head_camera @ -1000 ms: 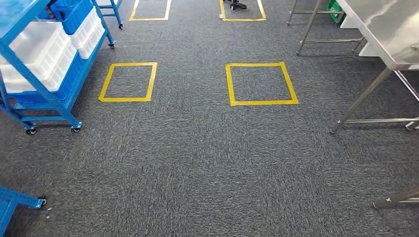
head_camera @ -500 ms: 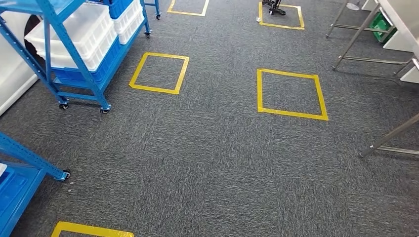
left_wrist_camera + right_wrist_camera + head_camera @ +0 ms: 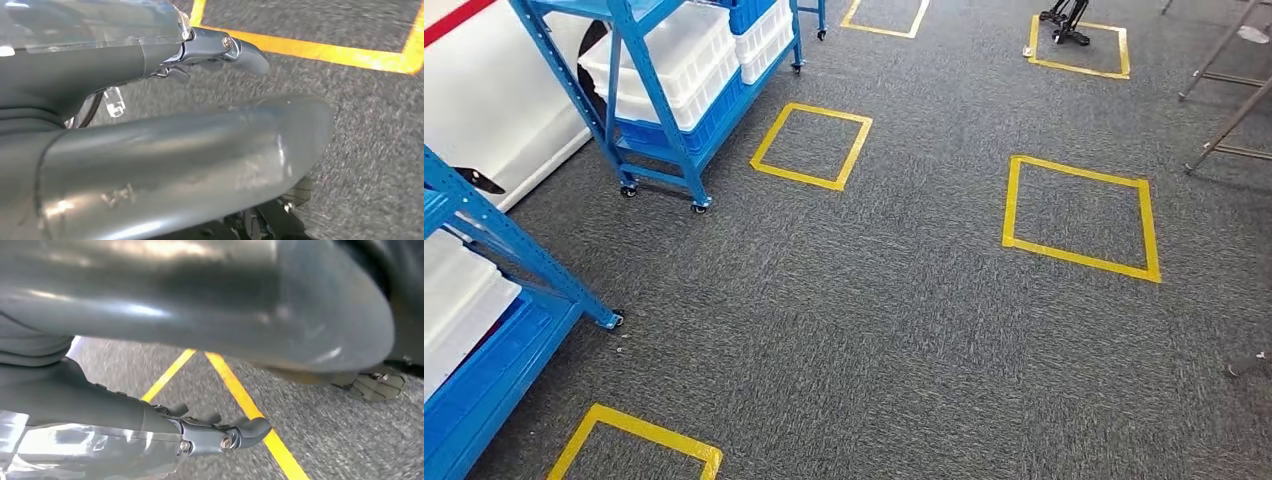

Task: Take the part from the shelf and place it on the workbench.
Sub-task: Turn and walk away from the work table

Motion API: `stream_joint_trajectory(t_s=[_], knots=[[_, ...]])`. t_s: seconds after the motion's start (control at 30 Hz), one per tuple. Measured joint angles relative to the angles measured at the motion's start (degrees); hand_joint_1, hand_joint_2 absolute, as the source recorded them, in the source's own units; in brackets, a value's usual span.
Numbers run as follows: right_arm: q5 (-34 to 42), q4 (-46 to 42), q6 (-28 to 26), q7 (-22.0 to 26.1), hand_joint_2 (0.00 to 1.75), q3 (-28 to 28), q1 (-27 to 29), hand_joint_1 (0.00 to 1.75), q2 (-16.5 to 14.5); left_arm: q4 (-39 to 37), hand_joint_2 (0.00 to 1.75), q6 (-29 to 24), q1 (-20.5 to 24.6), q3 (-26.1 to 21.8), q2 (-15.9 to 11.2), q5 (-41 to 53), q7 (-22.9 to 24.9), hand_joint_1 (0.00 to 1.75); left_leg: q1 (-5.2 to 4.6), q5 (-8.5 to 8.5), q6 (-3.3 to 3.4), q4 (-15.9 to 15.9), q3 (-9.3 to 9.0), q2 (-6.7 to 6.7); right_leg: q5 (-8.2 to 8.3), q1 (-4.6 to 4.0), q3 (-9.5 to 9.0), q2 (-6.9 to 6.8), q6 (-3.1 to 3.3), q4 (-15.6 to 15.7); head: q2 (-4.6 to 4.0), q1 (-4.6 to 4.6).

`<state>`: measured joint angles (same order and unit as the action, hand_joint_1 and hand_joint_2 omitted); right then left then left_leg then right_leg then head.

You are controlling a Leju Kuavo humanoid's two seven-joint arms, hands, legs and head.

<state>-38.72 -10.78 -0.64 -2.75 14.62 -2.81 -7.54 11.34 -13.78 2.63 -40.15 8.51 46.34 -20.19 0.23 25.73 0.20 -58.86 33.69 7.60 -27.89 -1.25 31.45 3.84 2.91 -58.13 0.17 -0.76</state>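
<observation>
Grey carpet (image 3: 874, 330), yellow tape squares | blue shelf (image 3: 674, 90) at 10 o'clock, white bins | left hand (image 3: 165, 150), right hand (image 3: 200, 315): over floor, fingers loosely extended, holding nothing

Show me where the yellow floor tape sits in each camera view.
Head view: yellow tape squares across the grey carpet, nearest at lower left.
Left wrist view: yellow tape just past the left hand.
Right wrist view: yellow tape behind the right hand.
Shared landmark: grey carpet.
</observation>
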Motion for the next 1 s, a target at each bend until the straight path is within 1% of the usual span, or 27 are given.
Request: stream_joint_trajectory(t_s=[0.07, 0.1, 0.13, 0.17, 0.2, 0.27, 0.3, 0.33, 0.37, 0.4, 0.43, 0.47, 0.5, 0.53, 0.57, 0.6, 0.63, 0.67, 0.7, 0.73, 0.77, 0.8, 0.83, 0.87, 0.93, 0.97, 1.0], knots=[[-1.1, 0.0, 1.2, -0.3, 0.00, -0.8, 0.1, 0.00, -0.1, 0.0, 0.00, 0.0, 0.0, 0.0, -0.1, 0.3, 0.3, 0.00, -0.01, 4.28, -0.97, -8.2, 3.78, -3.42, 0.37, 0.30, -0.76, -3.39, 0.30, 1.3, 0.00, 0.21], [-1.6, 0.0, 1.6, -0.3, 0.00, -1.1, 0.2, 0.00, -0.2, 0.0, 0.00, 0.1, 0.1, 0.0, -0.1, 0.4, 0.3, 0.00, 0.08, 6.15, -1.37, -12.3, 5.46, -5.51, 0.44, 0.43, -1.03, -5.11, 0.36, 1.7, 0.00, 0.33], [-1.9, 0.0, 1.9, -0.3, 0.00, -1.4, 0.3, 0.00, -0.2, 0.0, 0.00, 0.1, 0.1, 0.0, -0.1, 0.6, 0.3, 0.00, 0.30, 7.31, -1.82, -15.1, 6.62, -7.14, 0.29, 0.44, -1.09, -6.64, 0.41, 1.7, 0.00, 0.43], [-2.0, 0.0, 1.9, -0.2, 0.00, -1.5, 0.3, 0.00, -0.2, 0.0, 0.00, 0.1, 0.0, 0.0, -0.1, 0.7, 0.2, 0.00, 0.47, 5.76, -2.01, -12.6, 5.15, -7.50, 0.13, 0.51, -1.10, -7.38, 0.26, 1.5, 0.00, 0.44], [-2.0, 0.0, 1.9, -0.2, 0.00, -1.6, 0.2, 0.00, -0.2, 0.0, 0.00, 0.1, 0.0, 0.0, -0.2, 0.8, 0.2, 0.00, 0.58, 3.80, -2.13, -8.4, 2.72, -8.40, -0.09, 0.57, -1.13, -8.03, 0.06, 1.2, 0.00, 0.45], [-2.2, 0.0, 1.9, -0.1, 0.00, -1.8, 0.1, 0.00, -0.2, 0.0, 0.00, 0.1, 0.1, 0.0, -0.2, 1.0, 0.0, 0.00, 0.41, 1.40, -1.75, -1.3, -1.22, -10.51, -0.61, 0.49, -1.23, -9.14, -0.52, 0.7, 0.00, 0.41], [-2.3, 0.0, 2.0, -0.1, 0.00, -1.9, 0.1, 0.00, -0.2, 0.0, 0.00, 0.0, 0.2, 0.0, -0.2, 1.1, -0.1, 0.00, 0.28, 1.10, -1.36, 0.4, -2.05, -11.17, -0.84, 0.43, -1.31, -9.58, -0.83, 0.5, 0.00, 0.37], [-2.4, 0.0, 2.1, 0.0, 0.00, -2.0, 0.0, 0.00, -0.2, 0.0, 0.00, 0.0, 0.2, 0.0, -0.2, 1.1, -0.2, 0.00, 0.11, 1.22, -0.92, 0.7, -2.05, -11.10, -0.98, 0.41, -1.42, -9.98, -1.13, 0.4, 0.00, 0.33], [-2.6, 0.0, 2.2, 0.1, 0.00, -2.1, 0.0, 0.00, -0.2, 0.0, 0.00, 0.0, 0.2, 0.0, -0.2, 1.2, -0.2, 0.00, 0.08, 1.09, -0.52, 0.9, -1.96, -10.54, -1.08, 0.43, -1.55, -10.43, -1.43, 0.4, 0.00, 0.28], [-2.8, 0.0, 2.4, 0.2, 0.00, -2.2, -0.1, 0.00, -0.2, 0.0, 0.00, 0.0, 0.2, 0.0, -0.3, 1.3, -0.2, 0.00, 0.15, 0.91, -0.13, 1.1, -2.02, -10.01, -1.21, 0.53, -1.62, -10.46, -1.77, 0.4, 0.00, 0.29], [-3.0, 0.0, 2.5, 0.3, 0.00, -2.4, -0.1, 0.00, -0.2, 0.0, 0.00, 0.0, 0.1, 0.0, -0.3, 1.4, -0.2, 0.00, 0.22, 0.67, 0.25, 1.3, -2.09, -9.47, -1.70, 0.66, -1.52, -9.68, -2.13, -0.1, 0.00, 0.26], [-3.2, 0.0, 2.7, 0.4, 0.00, -2.5, -0.1, 0.00, -0.2, 0.0, 0.00, 0.0, 0.2, 0.0, -0.3, 1.5, -0.2, 0.00, 0.33, 0.39, 0.62, 1.5, -2.13, -8.93, -2.83, 0.80, -0.94, -8.34, -2.45, -1.5, 0.00, 0.19], [-3.3, 0.0, 2.9, 0.4, 0.00, -2.5, -0.1, 0.00, -0.1, 0.0, 0.00, 0.1, 0.2, 0.0, -0.3, 1.6, -0.2, 0.00, 0.41, 0.14, 0.91, 1.7, -2.15, -8.44, -4.54, 1.01, 0.18, -6.66, -2.73, -4.0, 0.00, 0.11], [-3.3, 0.0, 3.1, 0.5, 0.00, -2.6, 0.0, 0.00, -0.1, 0.0, 0.00, 0.1, 0.3, 0.0, -0.3, 1.7, -0.2, 0.00, 0.37, 0.03, 1.08, 1.7, -2.01, -7.89, -6.59, 1.15, 1.85, -5.23, -2.90, -7.6, 0.00, 0.02], [-3.4, 0.0, 3.2, 0.5, 0.00, -2.6, 0.0, 0.00, -0.1, 0.0, 0.00, 0.1, 0.4, 0.0, -0.3, 1.8, -0.2, 0.00, 0.35, -0.05, 1.19, 1.7, -1.89, -7.27, -8.39, 1.26, 3.75, -4.52, -3.02, -11.5, 0.00, -0.01], [-3.4, 0.0, 3.3, 0.5, 0.00, -2.7, 0.0, 0.00, -0.1, 0.0, 0.00, 0.1, 0.4, 0.0, -0.3, 2.0, -0.1, 0.00, 0.33, -0.08, 1.23, 1.7, -1.84, -6.57, -9.29, 1.36, 5.28, -4.25, -3.11, -14.6, 0.00, -0.02], [-3.5, 0.0, 3.3, 0.6, 0.00, -2.7, 0.0, 0.00, 0.0, 0.0, 0.00, 0.1, 0.4, 0.0, -0.3, 2.1, -0.1, 0.00, 0.33, -0.09, 1.22, 1.6, -1.85, -5.78, -8.99, 1.47, 6.03, -4.15, -3.16, -15.8, 0.00, -0.03], [-3.5, 0.0, 3.4, 0.7, 0.00, -2.7, 0.0, 0.00, 0.0, 0.0, 0.00, 0.1, 0.4, 0.0, -0.3, 2.2, 0.0, 0.00, 0.36, -0.08, 1.17, 1.6, -1.93, -4.97, -7.53, 1.61, 5.72, -4.02, -3.17, -14.8, 0.00, -0.02], [-3.6, 0.0, 3.5, 0.8, 0.00, -2.7, 0.0, 0.00, 0.0, 0.0, 0.00, 0.1, 0.4, 0.0, -0.3, 2.3, 0.1, 0.00, 0.38, -0.05, 1.06, 1.5, -2.03, -4.14, -5.27, 1.80, 4.47, -3.58, -3.16, -11.8, 0.00, -0.03], [-3.6, 0.0, 3.5, 0.9, 0.00, -2.7, 0.0, 0.00, 0.0, 0.0, 0.00, 0.1, 0.4, 0.0, -0.3, 2.4, 0.1, 0.00, 0.44, 0.00, 0.90, 1.4, -2.07, -3.36, -3.00, 2.02, 2.81, -2.39, -3.11, -7.9, 0.00, -0.03], [-3.7, 0.0, 3.5, 1.0, 0.00, -2.7, 0.0, 0.00, 0.0, 0.0, 0.00, 0.1, 0.5, 0.0, -0.3, 2.4, 0.1, 0.00, 0.40, 0.10, 0.62, 1.2, -2.00, -2.63, -1.43, 2.18, 1.35, -0.99, -3.05, -4.3, 0.00, -0.01], [-3.7, 0.0, 3.5, 1.1, 0.00, -2.7, 0.0, 0.00, 0.1, 0.0, 0.00, 0.1, 0.6, 0.0, -0.3, 2.5, 0.2, 0.00, 0.41, 0.11, 0.25, 1.0, -1.85, -1.98, -0.54, 2.23, 0.40, 0.13, -2.97, -2.0, 0.00, 0.00], [-3.7, 0.0, 3.5, 1.3, 0.00, -2.7, 0.0, 0.00, 0.1, 0.0, 0.00, 0.1, 0.6, 0.0, -0.3, 2.7, 0.2, 0.00, 0.45, 0.10, -0.12, 0.9, -1.64, -1.38, -0.34, 2.17, 0.00, 0.81, -2.87, -0.8, 0.00, 0.01], [-3.7, 0.0, 3.6, 1.4, 0.00, -2.7, 0.0, 0.00, 0.1, 0.0, 0.00, 0.1, 0.6, 0.0, -0.3, 2.8, 0.2, 0.00, 0.50, 0.03, -0.57, 0.9, -1.44, -0.78, -0.41, 1.97, -0.04, 0.64, -2.70, -0.7, 0.00, 0.02], [-3.7, 0.0, 3.8, 1.7, 0.00, -2.7, -0.1, 0.00, 0.1, 0.0, 0.00, 0.1, 0.4, 0.0, -0.3, 3.0, 0.2, 0.00, 0.80, -0.11, -1.31, 1.0, -1.12, -0.01, -0.22, 1.85, -0.11, -0.55, -2.08, -0.5, -0.01, -0.02], [-3.7, 0.0, 3.9, 1.7, 0.00, -2.8, -0.1, 0.00, 0.1, 0.0, 0.00, 0.1, 0.3, 0.0, -0.3, 3.1, 0.1, 0.00, 0.81, 0.29, -1.58, 0.4, -0.79, -0.82, -0.05, 1.89, -0.20, -1.19, -1.70, -0.2, -0.01, 0.01], [-3.8, 0.0, 4.1, 1.8, 0.00, -2.8, -0.1, 0.00, 0.0, 0.0, 0.00, 0.1, 0.3, 0.0, -0.3, 3.1, 0.1, 0.00, 0.76, 1.31, -1.74, -1.2, 0.01, -2.24, 0.11, 1.95, -0.30, -1.94, -1.34, 0.1, -0.01, 0.14]])
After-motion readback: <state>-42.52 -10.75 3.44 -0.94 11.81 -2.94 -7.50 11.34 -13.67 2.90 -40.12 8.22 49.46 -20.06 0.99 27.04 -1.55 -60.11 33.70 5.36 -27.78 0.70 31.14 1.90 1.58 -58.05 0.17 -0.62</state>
